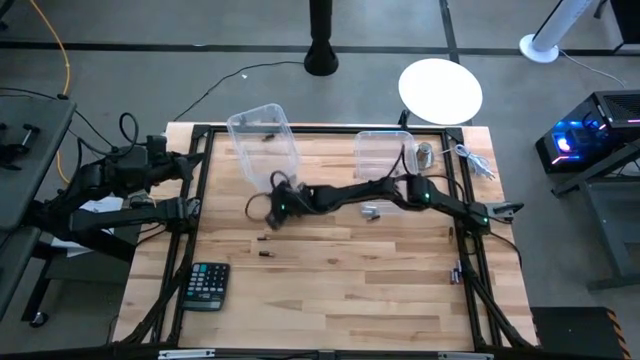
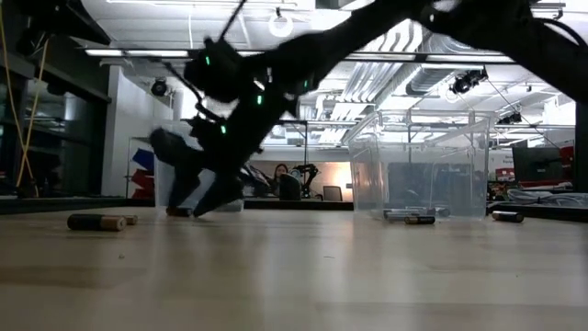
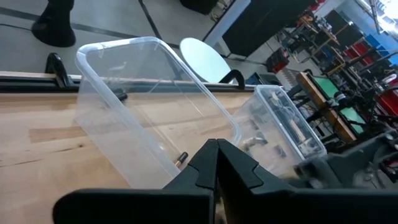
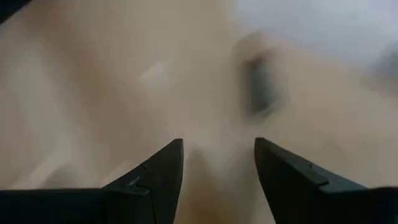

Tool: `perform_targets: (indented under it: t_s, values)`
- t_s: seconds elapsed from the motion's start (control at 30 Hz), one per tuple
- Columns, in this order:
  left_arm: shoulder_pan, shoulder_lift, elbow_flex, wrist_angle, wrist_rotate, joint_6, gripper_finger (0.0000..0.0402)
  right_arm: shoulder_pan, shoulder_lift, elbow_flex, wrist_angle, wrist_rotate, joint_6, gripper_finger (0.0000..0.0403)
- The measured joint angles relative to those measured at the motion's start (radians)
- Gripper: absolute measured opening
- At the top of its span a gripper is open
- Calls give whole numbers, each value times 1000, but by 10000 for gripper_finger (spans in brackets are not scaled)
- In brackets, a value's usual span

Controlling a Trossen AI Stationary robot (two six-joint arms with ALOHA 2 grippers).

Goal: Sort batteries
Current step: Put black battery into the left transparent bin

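Right gripper point(image 1: 272, 212) sits low over mid-bench with fingers apart and nothing between them, just off the near corner of the left clear bin point(image 1: 265, 140); left gripper point(image 3: 214, 163) is parked at the bench's left edge, fingers pressed together. Batteries: two dark cells point(image 1: 266, 254) on the wood nearer the front edge than the right gripper, silvery ones point(image 1: 371, 212) in front of the right clear bin point(image 1: 385, 155).
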Motion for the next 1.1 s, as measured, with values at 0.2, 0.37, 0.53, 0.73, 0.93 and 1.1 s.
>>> perform_targets:
  t_s: [0.2,0.37,0.53,0.73,0.93,1.1]
  values:
    - [0,0,0,0,-1,1,0,58,-113,3,36,89,-219,192]
    - [0,0,0,0,-4,1,0,32,-86,-1,92,208,-280,192]
    - [0,0,0,0,-4,1,0,13,-44,4,203,168,-294,192]
    - [0,0,0,0,0,1,0,7,23,0,240,179,-309,192]
    - [0,0,0,0,1,1,0,5,71,1,268,176,-301,192]
    - [0,0,0,0,2,1,0,3,87,3,248,137,-310,188]
